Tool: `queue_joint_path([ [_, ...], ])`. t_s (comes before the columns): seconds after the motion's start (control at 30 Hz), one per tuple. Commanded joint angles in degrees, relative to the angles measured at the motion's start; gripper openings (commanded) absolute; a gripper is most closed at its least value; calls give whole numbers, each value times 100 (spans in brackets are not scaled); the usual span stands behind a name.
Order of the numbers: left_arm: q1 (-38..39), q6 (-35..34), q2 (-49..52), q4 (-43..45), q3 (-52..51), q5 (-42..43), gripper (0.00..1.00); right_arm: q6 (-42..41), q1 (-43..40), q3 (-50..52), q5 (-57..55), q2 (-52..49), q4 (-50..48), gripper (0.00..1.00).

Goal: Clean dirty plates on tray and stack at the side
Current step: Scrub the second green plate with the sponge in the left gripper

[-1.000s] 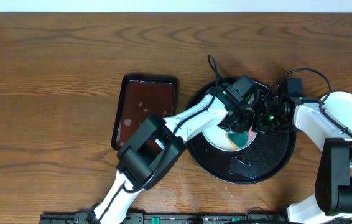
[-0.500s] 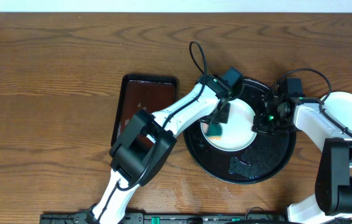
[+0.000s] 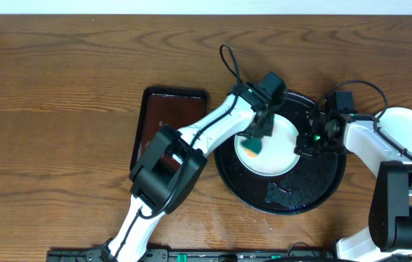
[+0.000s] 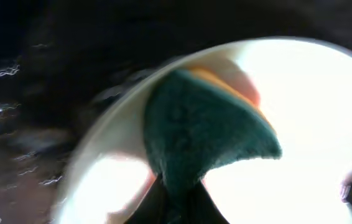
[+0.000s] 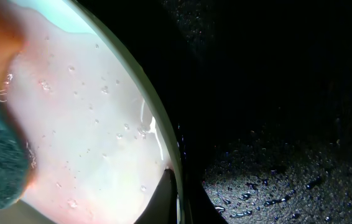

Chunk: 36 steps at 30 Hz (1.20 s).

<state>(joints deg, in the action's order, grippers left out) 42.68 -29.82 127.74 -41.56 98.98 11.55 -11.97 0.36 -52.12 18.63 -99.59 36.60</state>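
Observation:
A pale mint plate [image 3: 275,149] lies on the black tray [image 3: 300,193], wet with a pinkish film in the right wrist view [image 5: 89,124]. My left gripper [image 3: 255,142] is shut on a green and orange sponge [image 3: 252,151], pressed on the plate's left part. The sponge fills the left wrist view [image 4: 201,137] over the plate [image 4: 313,106], with the jaws [image 4: 179,202] pinching it. My right gripper [image 3: 302,144] is shut on the plate's right rim, one finger inside and one outside [image 5: 173,193]. A white plate [image 3: 410,131] sits on the table at the right. No yellow plate shows.
A small rectangular red-brown tray [image 3: 171,127] lies left of the black tray, under the left arm. The black tray's floor [image 5: 275,168] is wet with droplets. A wet, shiny patch shows on the tray's front part.
My left gripper has dragged the sponge from the plate's lower right across to its left part. The right gripper has stayed on the rim.

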Motion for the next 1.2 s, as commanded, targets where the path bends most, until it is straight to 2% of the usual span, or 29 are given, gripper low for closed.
queue_joint_path([
  [0.0,109,20,313,431,-72,1386,8,-17,125,192,-446,-302,46,1],
  [0.1,310,240,317,527,-72,1399,8,-20,125,192,-446,-302,50,1],
  [0.2,479,234,404,546,-72,1163,8,-20,125,192,-446,-302,52,1],
  [0.4,557,144,647,326,-79,1353,7,-20,125,192,-446,-302,74,1],
  [0.6,562,498,651,-348,-76,1912,7,-17,125,192,-446,-302,72,1],
  [0.77,533,605,649,-1016,-22,1904,7,-20,125,192,-444,-302,72,1],
  [0.9,365,557,634,-1517,127,994,7,-15,125,192,-446,-302,133,1],
  [1.17,-120,-166,629,-1408,210,-2041,8,-15,125,192,-448,-299,111,1],
])
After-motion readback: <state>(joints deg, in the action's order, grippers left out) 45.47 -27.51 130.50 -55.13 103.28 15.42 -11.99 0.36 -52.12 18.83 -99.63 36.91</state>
